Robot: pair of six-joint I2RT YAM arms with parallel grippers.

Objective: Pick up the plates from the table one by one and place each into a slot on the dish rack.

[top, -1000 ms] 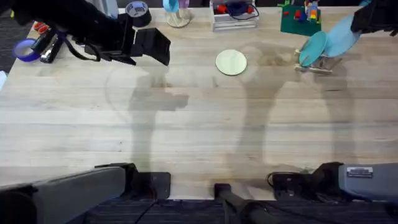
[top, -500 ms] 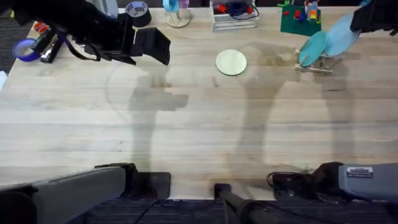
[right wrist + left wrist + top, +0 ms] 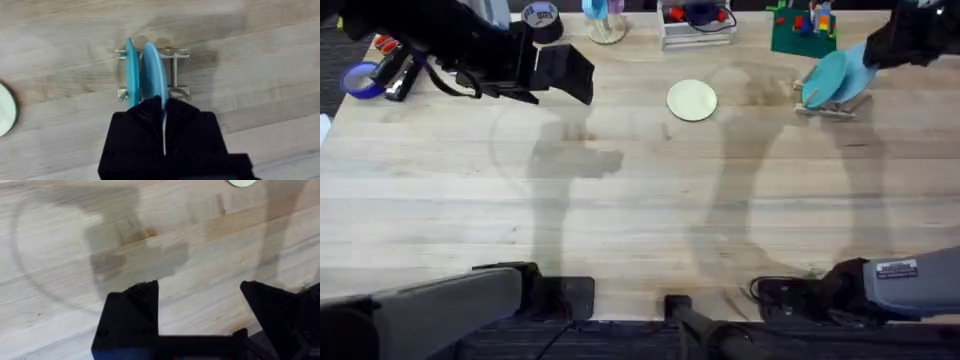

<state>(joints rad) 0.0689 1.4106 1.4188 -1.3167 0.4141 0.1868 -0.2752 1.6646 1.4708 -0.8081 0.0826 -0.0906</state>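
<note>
Nearby, green toy block set (image 3: 803,32) behind dish rack (image 3: 828,105).

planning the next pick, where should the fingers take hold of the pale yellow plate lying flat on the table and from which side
Grip the pale yellow plate at its rim, coming down from above with one finger slipping under the edge. It lies flat on the table with bare wood all around, so any side of the rim looks open. The edge facing the dish rack probably suits the right gripper, which is now shut on the light blue plate.
</note>
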